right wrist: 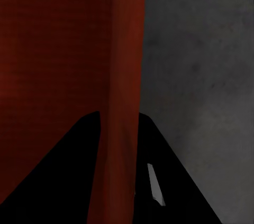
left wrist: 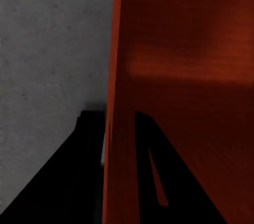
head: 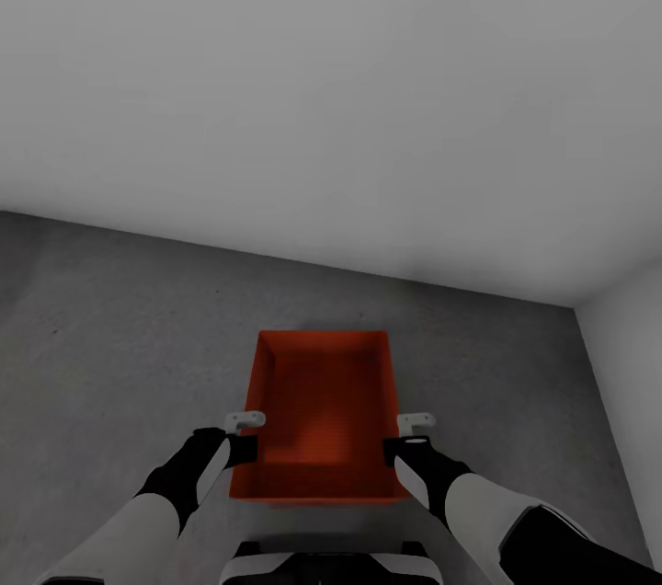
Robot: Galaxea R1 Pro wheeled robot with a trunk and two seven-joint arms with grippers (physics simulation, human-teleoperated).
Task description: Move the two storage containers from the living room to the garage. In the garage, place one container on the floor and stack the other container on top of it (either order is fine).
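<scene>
Item: storage container (head: pixel 322 410), one unit, orange-red, rectangular, open-topped, plain low walls, nothing inside. No brand, label or writing can be read on it. You hold it in front of the trunk, over the floor (head: pixel 110 337), which is dark grey, mottled concrete. From the head view you cannot tell whether it rests on the floor or hangs just above it.

Left gripper (head: pixel 241 434): at the container's left long wall. Your left wrist view shows what the head view does not: the wall (left wrist: pixel 119 129) runs between the two dark fingers (left wrist: pixel 69 182), one outside and one inside the bin, so the gripper is clamped on it.

Right gripper (head: pixel 411 434): at the opposite long wall, level with the left. The right wrist view shows the same arrangement, the wall (right wrist: pixel 119 145) pinched between the two fingers (right wrist: pixel 169 182), with concrete on the outer side.

Surroundings, head view: plain grey-white wall (head: pixel 331 88) ahead, meeting a second wall (head: pixel 634 364) at a corner on your right. The container sits well short of both.
</scene>
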